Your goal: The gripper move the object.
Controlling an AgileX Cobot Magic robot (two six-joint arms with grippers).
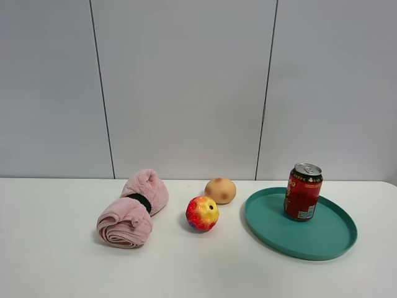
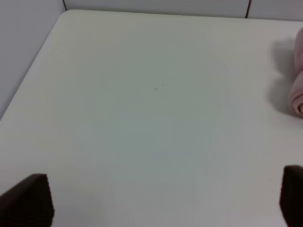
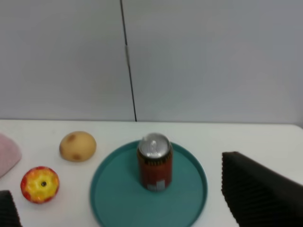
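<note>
The red drink can (image 1: 303, 192) with a silver top stands upright on a teal tray (image 1: 329, 239) at the right of the table. It also shows in the right wrist view (image 3: 154, 162), centred on the tray (image 3: 109, 194). No gripper shows in the exterior high view. My right gripper (image 3: 128, 208) is open, its fingers (image 3: 258, 194) wide apart, well short of the can. My left gripper (image 2: 163, 198) is open over bare white table, its fingertips (image 2: 28, 201) at the frame's lower corners, far from the can.
A red-yellow ball (image 1: 202, 213) and a tan round fruit (image 1: 220, 190) lie left of the tray. A rolled pink towel (image 1: 133, 210) lies further left, its edge showing in the left wrist view (image 2: 297, 80). A grey panelled wall stands behind the table.
</note>
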